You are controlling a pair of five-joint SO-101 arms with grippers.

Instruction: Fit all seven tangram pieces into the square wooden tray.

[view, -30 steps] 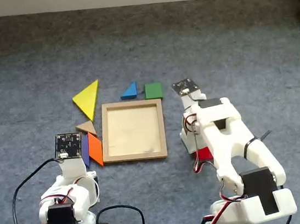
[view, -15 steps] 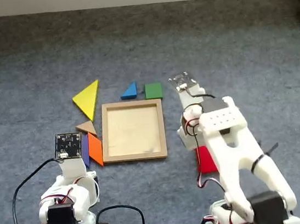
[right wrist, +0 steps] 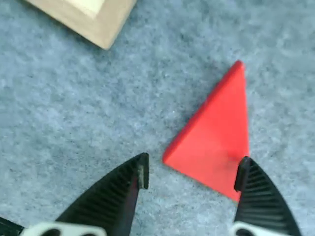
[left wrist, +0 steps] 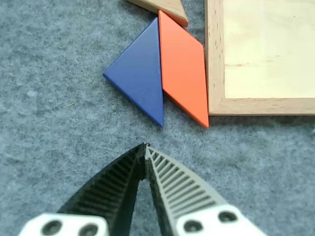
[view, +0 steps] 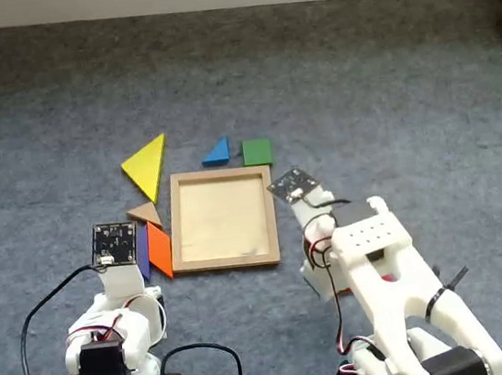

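Claw (right wrist: 192,172) on the right, wide open and empty, should settle squarely astride red triangle (right wrist: 215,139) before closing.

On the grey carpet (view: 386,86) I see the tray (view: 217,174). Left of it: yellow triangle (view: 148,167), tan triangle (view: 145,213), navy triangle (left wrist: 140,81), orange parallelogram (view: 159,250). Behind it: blue triangle (view: 218,152), green square (view: 257,152). Right of it: red triangle (right wrist: 216,142).

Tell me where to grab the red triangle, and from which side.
Come straight down from above: the red triangle lies flat on the carpet, so only its thin edges offer a hold. Probably best to pinch across its wide end, one finger on the long edge, the other at the opposite corner. The open right claw straddles that end.
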